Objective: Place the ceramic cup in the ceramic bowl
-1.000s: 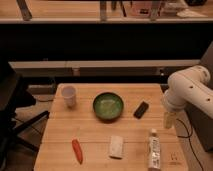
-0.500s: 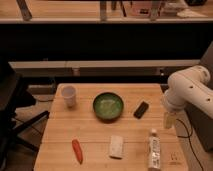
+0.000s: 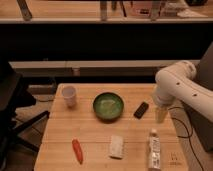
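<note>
A wooden table with the gripper hanging over its right edge. Just beside the gripper, toward the table's middle, lies a small black slab (what it is cannot be told). Near the gripper on the camera's side lies a white tube-shaped bottle, with a white rectangular pad further left. An orange carrot-like piece lies well apart from the gripper, and a black chair stands farthest from it, off the table's left side.

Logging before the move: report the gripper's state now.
Gripper: fingers open, holding nothing, at the right edge of the table, far from the ceramic cup.
</note>
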You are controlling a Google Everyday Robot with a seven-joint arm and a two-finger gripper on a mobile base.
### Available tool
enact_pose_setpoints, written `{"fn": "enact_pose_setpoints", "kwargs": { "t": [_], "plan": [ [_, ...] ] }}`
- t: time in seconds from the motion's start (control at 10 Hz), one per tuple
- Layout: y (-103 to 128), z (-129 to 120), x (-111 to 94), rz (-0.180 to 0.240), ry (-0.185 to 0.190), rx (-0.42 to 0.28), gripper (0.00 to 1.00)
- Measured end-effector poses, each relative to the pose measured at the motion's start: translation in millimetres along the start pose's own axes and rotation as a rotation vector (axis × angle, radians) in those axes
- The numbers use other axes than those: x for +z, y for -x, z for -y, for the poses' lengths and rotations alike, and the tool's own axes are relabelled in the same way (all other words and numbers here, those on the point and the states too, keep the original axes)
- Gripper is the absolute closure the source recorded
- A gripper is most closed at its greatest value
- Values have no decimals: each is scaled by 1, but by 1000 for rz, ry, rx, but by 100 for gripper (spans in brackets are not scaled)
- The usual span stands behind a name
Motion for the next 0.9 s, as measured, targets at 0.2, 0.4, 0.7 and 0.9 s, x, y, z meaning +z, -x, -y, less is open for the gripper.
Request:
{"fn": "enact_pose_setpoints", "kwargs": {
  "t": [0.2,0.4,0.7,0.9],
  "plan": [
    [4,6,-3,-11,-19,-31,20],
    [33,14,-9,-17,-36,-89,20],
    [69,23,-17,-32,-60,-164,20],
    [80,27,-20,-41,-73,-203,20]
  ]
}}
